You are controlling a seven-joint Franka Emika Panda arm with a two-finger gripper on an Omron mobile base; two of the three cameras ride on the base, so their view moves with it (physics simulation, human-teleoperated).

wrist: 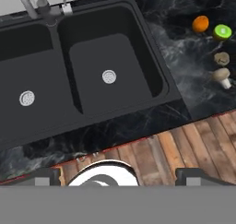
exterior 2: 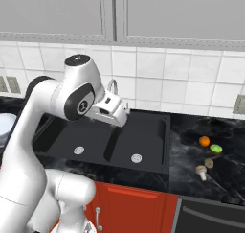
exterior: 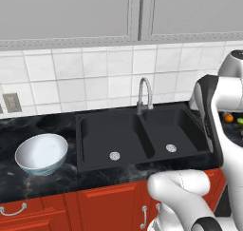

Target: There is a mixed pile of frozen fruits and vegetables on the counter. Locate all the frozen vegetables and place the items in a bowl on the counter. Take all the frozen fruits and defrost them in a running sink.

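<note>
The pile lies on the black counter to the right of the sink. In it are an orange ball, a halved green fruit and two tan mushrooms. The same items appear in the right base view as the orange ball, the halved green fruit and the mushrooms. The bowl sits left of the sink, white inside and holding nothing. My gripper hangs high over the sink's front edge. It is open, its fingertips far apart with nothing between them.
A silver gooseneck faucet rises behind the sink's divider. Each of the two basins has a round drain. Red cabinets run under the counter, with wooden floor in front. My own arm hides part of the right counter.
</note>
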